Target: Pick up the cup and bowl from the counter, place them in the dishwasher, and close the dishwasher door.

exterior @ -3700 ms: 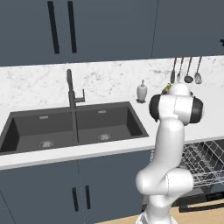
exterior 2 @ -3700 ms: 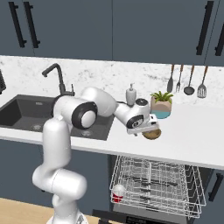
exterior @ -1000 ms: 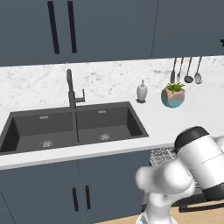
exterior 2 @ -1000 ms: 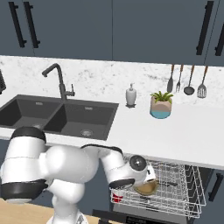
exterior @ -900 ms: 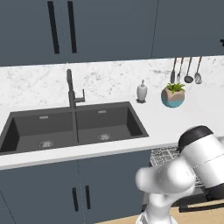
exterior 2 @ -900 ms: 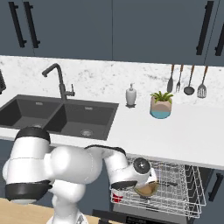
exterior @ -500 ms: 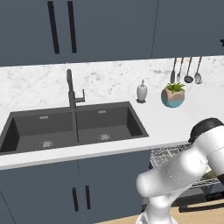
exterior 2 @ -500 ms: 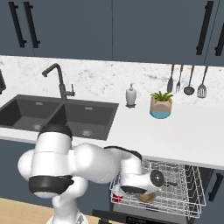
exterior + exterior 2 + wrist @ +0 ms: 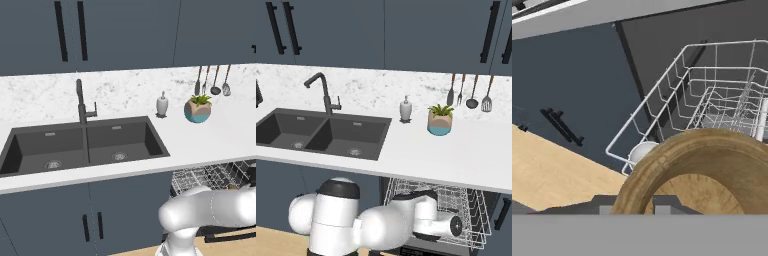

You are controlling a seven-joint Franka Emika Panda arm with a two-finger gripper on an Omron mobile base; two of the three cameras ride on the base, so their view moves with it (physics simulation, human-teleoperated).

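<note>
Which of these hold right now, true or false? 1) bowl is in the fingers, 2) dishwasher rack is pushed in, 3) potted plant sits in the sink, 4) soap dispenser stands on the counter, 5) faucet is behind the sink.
1) The wooden bowl is held at the fingers: true, in the hand view its rim sits right over the two dark tips, by the rack.
2) The dishwasher rack is pushed in: false, it is pulled out below the counter edge.
3) The potted plant sits in the sink: false, it stands on the counter, right of the sink.
4) The soap dispenser stands on the counter: true.
5) The faucet stands behind the sink: true.
</note>
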